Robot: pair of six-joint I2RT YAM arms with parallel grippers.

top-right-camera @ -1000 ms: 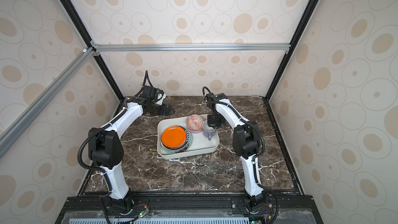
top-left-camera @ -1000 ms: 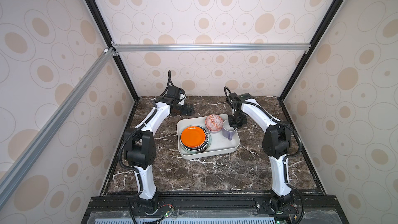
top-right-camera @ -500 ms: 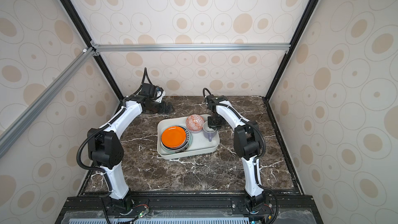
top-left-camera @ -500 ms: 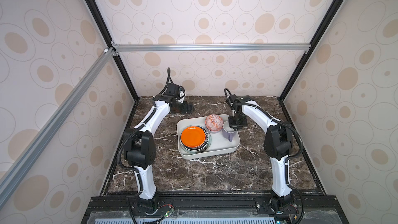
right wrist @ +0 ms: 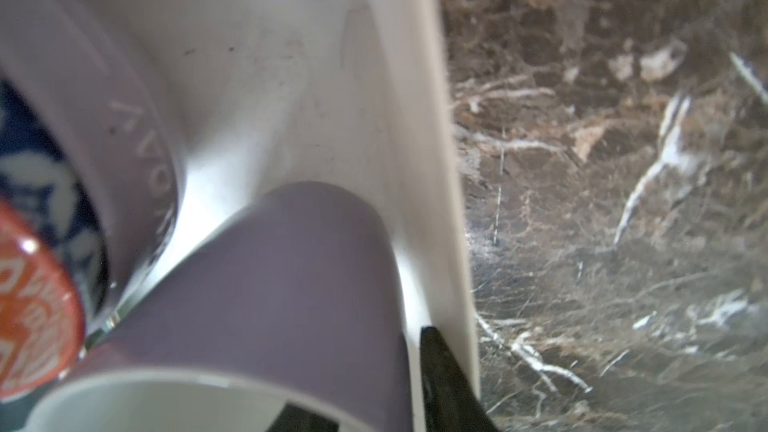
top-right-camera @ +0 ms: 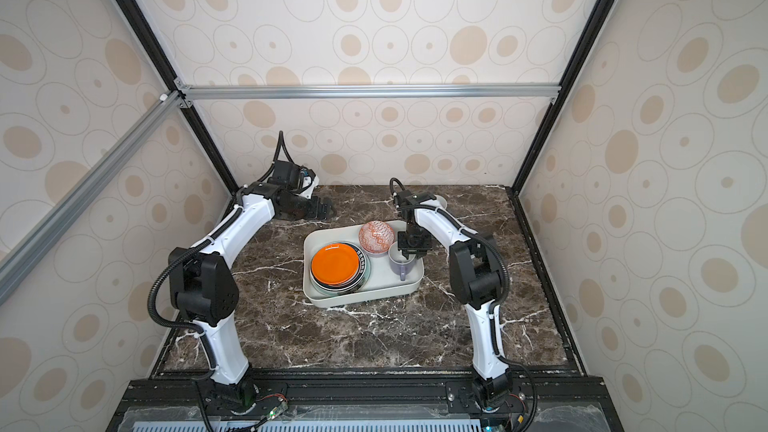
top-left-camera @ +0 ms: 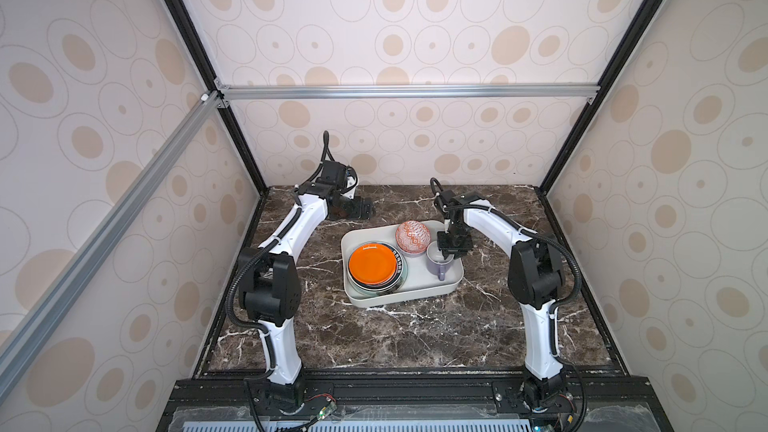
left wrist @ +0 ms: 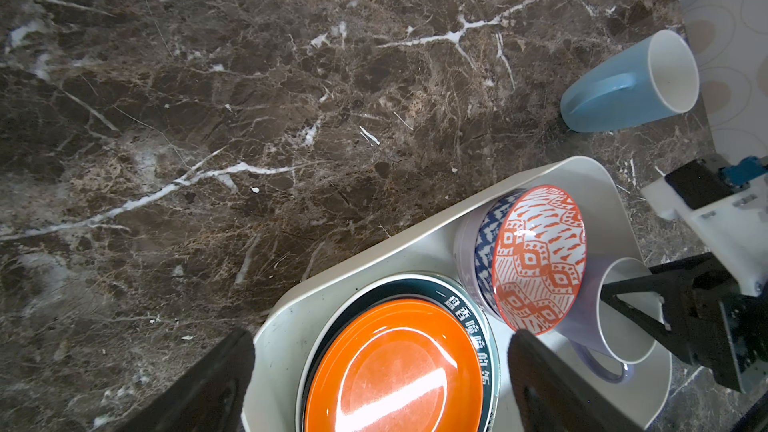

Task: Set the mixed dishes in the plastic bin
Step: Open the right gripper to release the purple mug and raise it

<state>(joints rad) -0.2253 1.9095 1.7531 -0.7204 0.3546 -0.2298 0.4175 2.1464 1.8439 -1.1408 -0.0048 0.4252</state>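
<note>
Right hand (top-left-camera: 448, 255): jaws stood parted astride the rim of the lavender mug (top-left-camera: 438, 264), one inside and one outside, just clear of its wall.
Lavender mug: stood upright in the plastic bin (top-left-camera: 417, 284), against its right wall and beside the red-patterned bowl (top-left-camera: 412, 236).
Left hand (top-left-camera: 363, 209): spread wide and empty, well apart from the bin, over the surface (top-left-camera: 395, 338).

Rt wrist view blurred; lavender mug (right wrist: 270, 284) at right end effector (right wrist: 359, 367) cut off by pic edge; plates (left wrist: 399, 286) under orange plate (left wrist: 395, 367) mostly hidden.
</note>
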